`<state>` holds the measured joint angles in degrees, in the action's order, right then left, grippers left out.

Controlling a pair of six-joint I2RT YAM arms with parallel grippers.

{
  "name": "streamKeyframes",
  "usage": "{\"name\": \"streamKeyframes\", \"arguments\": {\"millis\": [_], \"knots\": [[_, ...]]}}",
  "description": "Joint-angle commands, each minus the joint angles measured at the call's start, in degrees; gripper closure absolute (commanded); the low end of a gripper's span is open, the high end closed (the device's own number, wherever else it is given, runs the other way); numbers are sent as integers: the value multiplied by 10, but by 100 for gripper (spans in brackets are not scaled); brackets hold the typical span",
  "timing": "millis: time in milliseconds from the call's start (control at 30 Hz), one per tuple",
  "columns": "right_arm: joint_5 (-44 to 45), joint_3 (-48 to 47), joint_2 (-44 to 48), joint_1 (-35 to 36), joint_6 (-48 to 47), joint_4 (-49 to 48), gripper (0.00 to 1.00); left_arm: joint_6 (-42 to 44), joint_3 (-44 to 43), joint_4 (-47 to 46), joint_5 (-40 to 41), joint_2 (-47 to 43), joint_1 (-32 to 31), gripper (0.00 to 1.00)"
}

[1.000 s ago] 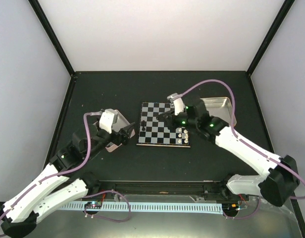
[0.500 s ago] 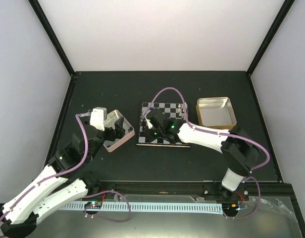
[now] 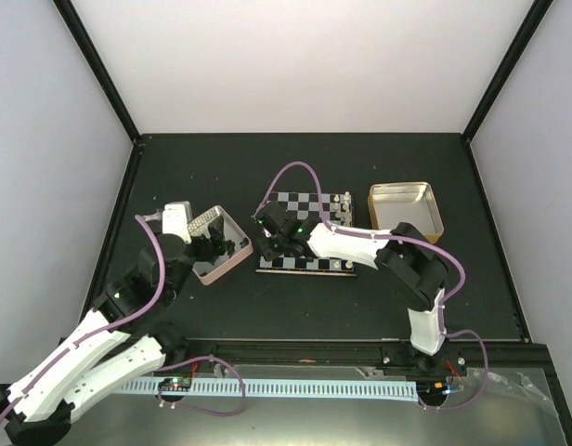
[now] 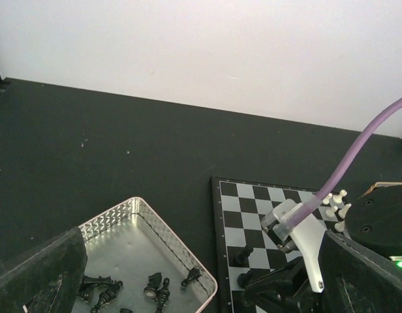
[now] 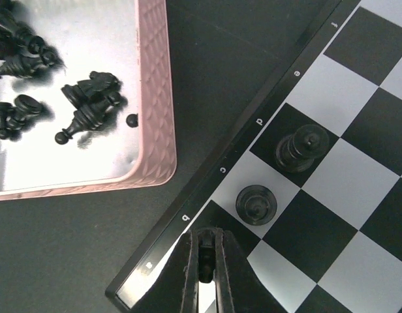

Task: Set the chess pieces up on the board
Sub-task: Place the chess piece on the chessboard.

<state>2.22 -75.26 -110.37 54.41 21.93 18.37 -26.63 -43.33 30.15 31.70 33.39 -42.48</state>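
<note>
Change: the right gripper [image 5: 202,240] has swung from the right side of the board [image 5: 331,215] to its near left corner.
Right jaws: narrow, almost together; I cannot tell if they hold a piece.
Left jaws: the left gripper [image 3: 214,249] is wide open over the pink-rimmed tin [image 5: 152,85].
Chess pieces: two chess pieces [image 5: 302,149] stand on the board's left edge squares, and other black ones lie in the tin.
Meaning: probably another placement there; most of the set-up remains.

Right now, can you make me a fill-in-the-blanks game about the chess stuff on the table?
The tin holding the loose black chess pieces has a ____ rim.
In the right wrist view, ____ other black pieces stand on the board.
The left claw above that tin is wide ____.
Missing words: pink, two, open.
</note>
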Motion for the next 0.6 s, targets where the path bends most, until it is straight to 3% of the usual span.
{"name": "streamKeyframes", "arguments": {"millis": [0,233,567], "knots": [[27,-29,-20,4,3,24,99,-37,-1,8,22,3,9,1],[48,-34,-34,4,14,43,99,-38,0,14,15,6,17,1],[3,-34,-49,4,17,37,96,-41,0,20,1,12,24,1]]}}
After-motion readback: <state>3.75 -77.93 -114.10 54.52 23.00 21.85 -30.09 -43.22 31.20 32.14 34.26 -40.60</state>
